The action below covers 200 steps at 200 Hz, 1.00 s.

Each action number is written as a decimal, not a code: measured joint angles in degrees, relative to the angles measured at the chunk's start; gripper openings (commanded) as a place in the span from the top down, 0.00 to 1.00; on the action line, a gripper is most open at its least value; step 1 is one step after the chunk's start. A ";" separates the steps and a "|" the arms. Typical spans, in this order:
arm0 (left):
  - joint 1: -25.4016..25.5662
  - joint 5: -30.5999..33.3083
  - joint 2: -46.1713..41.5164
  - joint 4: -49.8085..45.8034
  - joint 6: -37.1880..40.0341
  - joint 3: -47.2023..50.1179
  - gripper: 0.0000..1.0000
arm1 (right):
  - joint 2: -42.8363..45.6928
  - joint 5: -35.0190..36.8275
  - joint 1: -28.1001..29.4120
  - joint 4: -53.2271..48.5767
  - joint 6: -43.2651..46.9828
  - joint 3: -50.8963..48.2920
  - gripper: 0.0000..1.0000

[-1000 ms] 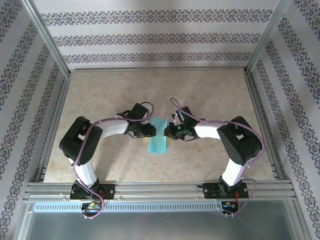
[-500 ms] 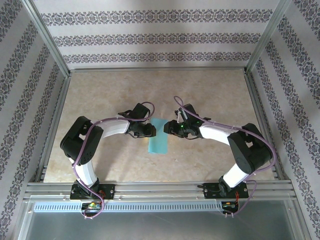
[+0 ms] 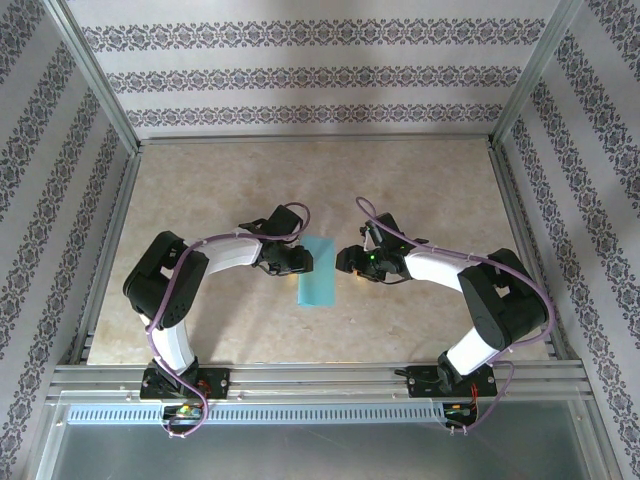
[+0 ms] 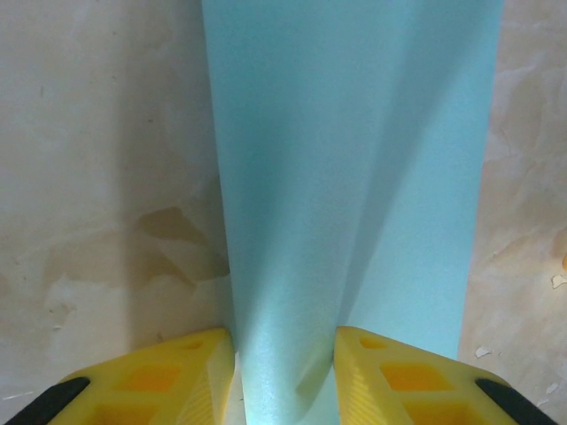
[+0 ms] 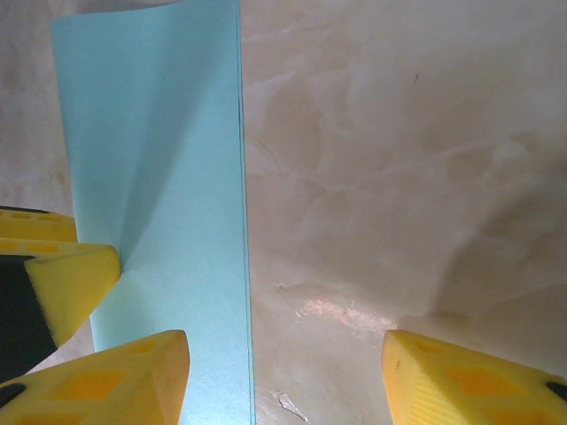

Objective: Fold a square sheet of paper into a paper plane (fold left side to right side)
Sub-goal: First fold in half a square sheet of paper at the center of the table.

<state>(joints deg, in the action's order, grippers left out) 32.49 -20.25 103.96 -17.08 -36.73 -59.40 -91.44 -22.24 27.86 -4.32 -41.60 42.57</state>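
Claws flank the square sheet of paper (image 3: 318, 273), which lies mid-tabletop (image 3: 430, 190), folded into a narrow teal strip running away from the near edge. From above, the left claw (image 3: 302, 262) is right up against the strip's left edge. The right claw (image 3: 344, 262) sits just off the right edge, with a sliver of bare beige surface between claw and paper.

Down to the left wrist camera: the two yellow fingers (image 4: 190, 372) stand at a narrow, partway gap, and the paper fills most of that gap, humped up into a soft ridge between them. The ridge spreads flatter as it runs up the frame. That's not a grip: the left claw is partly open astride the edge of the sheet nearest it, with one finger pressing on the paper and the other just beside it.

Over to the right wrist camera, and it's a different story. Jaws wide, nothing between them but paper margin and tabletop. One finger (image 5: 133, 376) hangs over the paper's right margin, the other (image 5: 469, 381) well out over bare surface. Whether that nearer finger actually touches the sheet, can't tell. The strip's long right edge is straight and crisp and shows as a double line, two layers stacked. The far end lifts in a slight curl. On the opposite side the left claw's finger (image 5: 71, 279) presses in, and a shallow crease radiates from that spot across the paper.
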 measured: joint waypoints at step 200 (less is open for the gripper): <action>0.46 1.27 0.59 -1.68 -0.81 -1.25 0.63 | -0.96 -0.02 0.00 -0.02 0.04 0.00 0.39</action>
<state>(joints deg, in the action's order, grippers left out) 32.95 -18.98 104.55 -18.76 -37.54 -60.64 -92.40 -22.26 27.86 -4.34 -41.56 42.57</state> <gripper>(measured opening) 0.370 0.607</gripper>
